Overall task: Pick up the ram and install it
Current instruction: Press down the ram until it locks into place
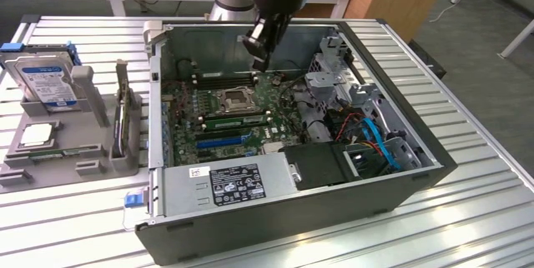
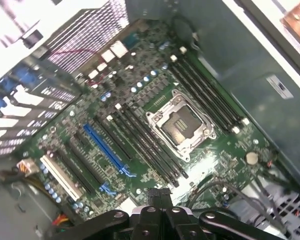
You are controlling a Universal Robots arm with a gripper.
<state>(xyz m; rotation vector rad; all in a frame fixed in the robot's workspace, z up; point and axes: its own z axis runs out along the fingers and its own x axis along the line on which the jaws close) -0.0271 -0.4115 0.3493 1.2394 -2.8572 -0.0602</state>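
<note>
A long green ram stick (image 1: pixel 237 120) with dark chips stands seated in a memory slot just in front of the empty processor socket (image 1: pixel 232 98) on the motherboard. My gripper (image 1: pixel 260 62) hangs high above the open computer case, over the board near the memory slots (image 1: pixel 224 80) and the socket. In the wrist view its fingertips (image 2: pixel 157 194) press together with nothing between them, over the board's edge near the socket (image 2: pixel 180 125). The dark slots (image 2: pixel 145 142) run beside the socket; I cannot pick out the stick among them there.
The case's metal walls (image 1: pixel 159 80) ring the board, with a drive cage and blue cables (image 1: pixel 376 137) at the exterior view's right and the power supply (image 1: pixel 229 183) in front. A grey fixture (image 1: pixel 92 155) at the exterior view's left holds a blue-labelled hard drive (image 1: pixel 46 84) and a silver processor (image 1: pixel 37 134).
</note>
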